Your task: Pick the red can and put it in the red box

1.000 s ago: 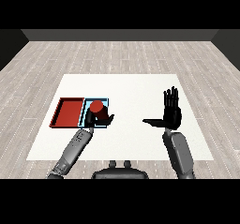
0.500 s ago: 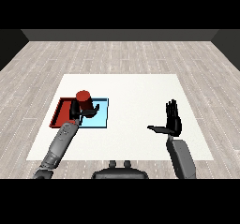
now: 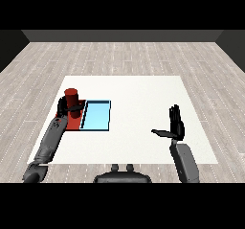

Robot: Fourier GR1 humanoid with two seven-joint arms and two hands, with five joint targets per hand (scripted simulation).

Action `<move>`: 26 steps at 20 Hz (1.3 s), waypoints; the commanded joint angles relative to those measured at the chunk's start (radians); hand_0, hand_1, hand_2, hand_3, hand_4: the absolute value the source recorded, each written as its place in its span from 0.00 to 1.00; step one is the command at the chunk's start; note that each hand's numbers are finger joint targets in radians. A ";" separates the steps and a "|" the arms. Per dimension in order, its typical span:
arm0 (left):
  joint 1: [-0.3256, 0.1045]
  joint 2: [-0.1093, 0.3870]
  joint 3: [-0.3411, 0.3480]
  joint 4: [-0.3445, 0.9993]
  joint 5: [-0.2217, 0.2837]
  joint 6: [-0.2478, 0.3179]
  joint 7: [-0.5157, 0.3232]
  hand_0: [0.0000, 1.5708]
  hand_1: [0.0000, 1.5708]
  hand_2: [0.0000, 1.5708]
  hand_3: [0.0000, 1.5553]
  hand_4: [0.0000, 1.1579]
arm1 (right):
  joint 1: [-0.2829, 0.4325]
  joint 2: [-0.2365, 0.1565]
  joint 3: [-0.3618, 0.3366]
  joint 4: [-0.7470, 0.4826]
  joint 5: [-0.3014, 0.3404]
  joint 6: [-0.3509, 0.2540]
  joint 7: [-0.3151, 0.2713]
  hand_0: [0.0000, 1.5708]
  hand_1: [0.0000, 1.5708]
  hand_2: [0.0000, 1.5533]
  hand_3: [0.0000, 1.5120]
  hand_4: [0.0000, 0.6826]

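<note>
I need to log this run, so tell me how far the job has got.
Done: the left hand has the red can picked up, fingers curled round it. In hand: the can is upright over the red tray, beside the blue tray. Left: setting it down and letting go. The right hand is open, away from both trays.

We have one head view, looking down and forward across the white table (image 3: 139, 94); forearms enter from lower corners.

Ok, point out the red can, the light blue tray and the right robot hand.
red can (image 3: 72, 96): head view, upper side wall.
light blue tray (image 3: 97, 116): head view, bare floor.
right robot hand (image 3: 177, 126): head view, palm.
</note>
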 commanded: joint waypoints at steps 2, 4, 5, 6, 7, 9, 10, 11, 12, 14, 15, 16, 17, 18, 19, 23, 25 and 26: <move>-0.054 -0.003 0.070 0.309 -0.013 -0.004 -0.091 1.00 1.00 1.00 0.96 0.94 | -0.012 0.015 -0.023 0.075 0.011 0.023 -0.093 0.00 0.00 0.00 0.00 0.00; -0.084 -0.019 0.097 0.433 -0.017 0.009 -0.144 1.00 1.00 1.00 0.96 0.93 | -0.082 0.011 -0.024 0.086 0.012 0.022 -0.059 0.00 0.00 0.00 0.00 0.00; -0.091 0.012 0.116 0.493 -0.006 -0.032 -0.165 1.00 1.00 1.00 0.96 0.92 | -0.017 0.007 -0.015 0.066 0.017 0.042 -0.100 0.00 0.00 0.00 0.00 0.00; -0.119 0.051 0.116 0.534 -0.030 -0.022 -0.144 1.00 1.00 1.00 0.97 0.90 | -0.010 0.033 0.019 0.024 0.043 0.008 -0.082 0.00 0.00 0.00 0.00 0.00; -0.115 0.001 0.100 0.576 -0.058 0.046 -0.148 0.94 0.94 0.95 0.94 0.88 | -0.017 0.021 0.002 -0.032 0.034 -0.013 -0.045 0.00 0.00 0.00 0.00 0.00; -0.156 0.022 0.110 0.670 -0.069 0.047 -0.121 0.90 0.90 0.90 0.89 0.87 | -0.039 -0.015 -0.021 0.002 0.021 0.027 -0.055 0.00 0.00 0.00 0.00 0.00; -0.177 0.045 0.099 0.703 -0.085 0.037 -0.066 0.64 0.64 0.68 0.78 0.81 | -0.028 0.021 0.005 -0.013 0.059 -0.020 -0.069 0.00 0.00 0.00 0.00 0.00; -0.165 0.037 0.101 0.734 -0.084 0.030 -0.084 0.44 0.44 0.48 0.53 0.71 | 0.018 0.011 -0.004 -0.055 0.038 -0.002 -0.078 0.00 0.00 0.00 0.00 0.00; -0.191 0.019 0.085 0.771 -0.109 0.057 -0.066 0.21 0.21 0.29 0.21 0.62 | 0.018 -0.014 -0.021 -0.034 0.038 0.015 -0.085 0.00 0.00 0.00 0.00 0.00; -0.232 0.026 0.096 0.824 -0.106 0.039 -0.024 0.40 0.40 0.43 0.09 0.59 | 0.021 0.015 0.005 -0.079 0.049 -0.007 -0.076 0.00 0.00 0.00 0.00 0.00; -0.226 0.029 0.108 0.844 -0.099 0.032 -0.045 0.54 0.54 0.51 0.00 0.61 | 0.029 0.003 -0.013 -0.051 0.037 0.021 -0.110 0.00 0.00 0.00 0.00 0.00; -0.205 -0.016 0.109 0.856 -0.104 0.097 -0.076 0.51 0.51 0.48 0.00 0.61 | 0.060 0.003 -0.014 -0.047 0.042 0.025 -0.128 0.00 0.00 0.00 0.00 0.00; -0.207 0.022 0.142 0.859 -0.068 0.011 -0.086 0.48 0.48 0.48 0.00 0.58 | 0.067 0.006 0.010 -0.122 0.056 -0.006 -0.067 0.00 0.00 0.00 0.00 0.00; -0.197 -0.004 0.175 0.851 -0.036 0.012 -0.125 0.72 0.72 0.70 0.00 0.45 | 0.032 -0.002 -0.016 -0.063 0.044 0.019 -0.105 0.00 0.00 0.00 0.00 0.00; -0.210 0.014 0.120 0.887 -0.097 0.002 -0.101 0.79 0.79 0.74 0.00 0.39 | -0.009 0.003 -0.016 -0.058 0.035 0.011 -0.066 0.00 0.00 0.00 0.00 0.00; -0.242 -0.001 0.032 0.934 -0.189 -0.035 -0.048 0.00 0.00 0.00 0.00 0.56 | 0.010 0.014 -0.008 -0.058 0.037 0.025 -0.099 0.00 0.00 0.00 0.00 0.00; -0.252 0.026 0.017 0.960 -0.207 -0.076 -0.007 0.00 0.00 0.00 0.00 0.00 | 0.059 0.029 0.004 -0.068 0.035 0.047 -0.147 0.00 0.00 0.00 0.00 0.00; -0.269 0.052 0.013 0.965 -0.212 -0.094 0.014 0.00 0.00 0.00 0.00 0.00 | 0.032 0.014 0.007 -0.081 0.040 0.047 -0.112 0.00 0.00 0.00 0.00 0.00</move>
